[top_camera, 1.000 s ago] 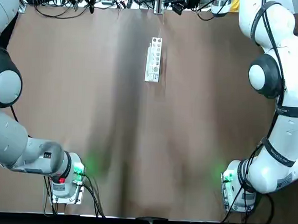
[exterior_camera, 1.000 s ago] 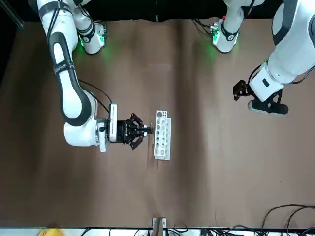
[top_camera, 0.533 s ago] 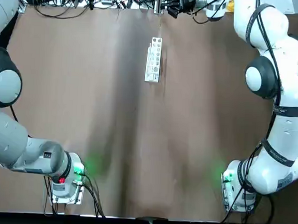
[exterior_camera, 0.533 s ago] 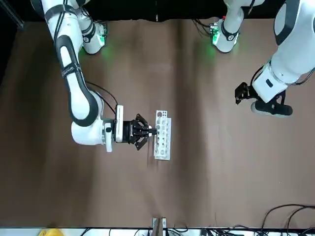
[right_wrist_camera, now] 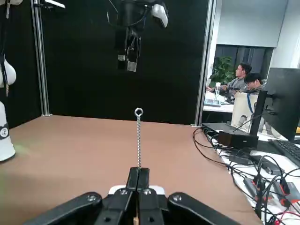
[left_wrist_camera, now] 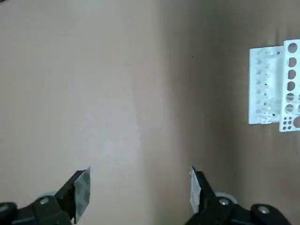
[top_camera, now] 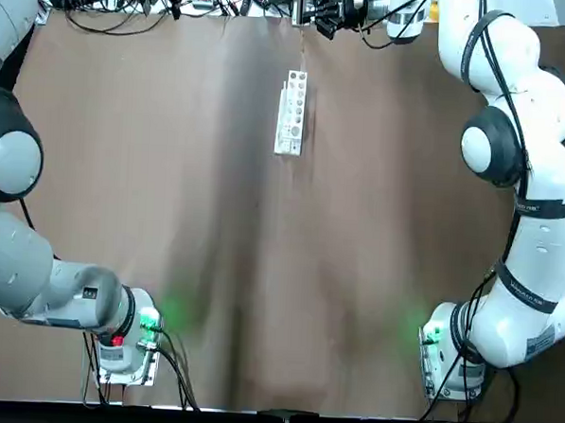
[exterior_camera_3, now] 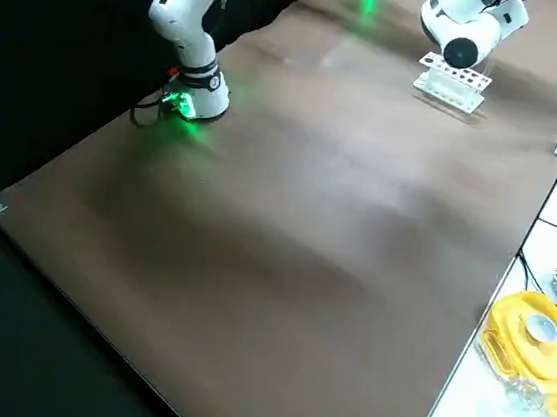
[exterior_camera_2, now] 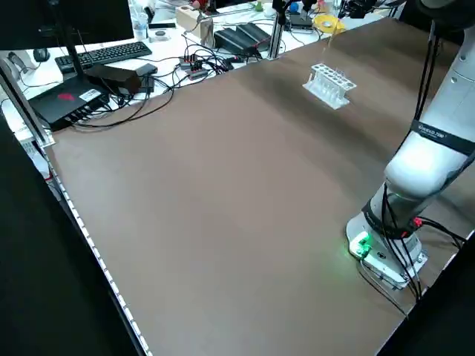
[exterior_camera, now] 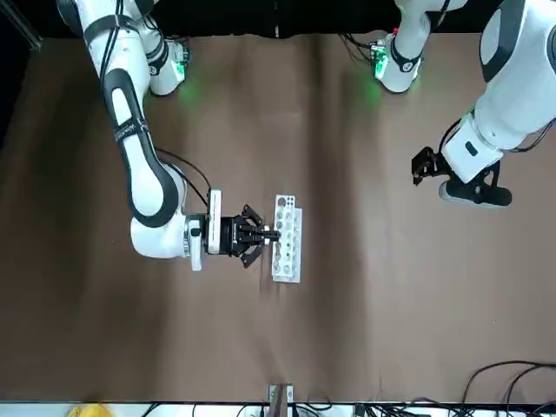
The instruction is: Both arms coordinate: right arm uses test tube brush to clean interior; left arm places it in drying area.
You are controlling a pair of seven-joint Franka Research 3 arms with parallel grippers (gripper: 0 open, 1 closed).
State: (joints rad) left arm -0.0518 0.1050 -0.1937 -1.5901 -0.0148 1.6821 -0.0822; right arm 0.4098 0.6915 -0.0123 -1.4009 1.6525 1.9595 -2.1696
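Brush [right_wrist_camera: 138, 140] in hand: the right gripper [right_wrist_camera: 138, 169] has its two fingers closed on it, and the wire stem reaches out past their tips. That much of the job is done. No tube shows in any view, so I cannot tell whether any scrubbing has taken place; by my reading, both the cleaning and the setting down to dry are left. The left gripper [left_wrist_camera: 140, 187] is spread wide with nothing between its fingers, raised off to the robot's left of the rack [top_camera: 295, 108], so it looks to have no part in hand. Seen from the front, the right gripper's tips overlap the rack, though how high they hang above it is hard to judge.

The brush itself is a thin, straight, silvery stem of twisted wire, ending in a small round loop away from the fingers. No bristles can be made out.
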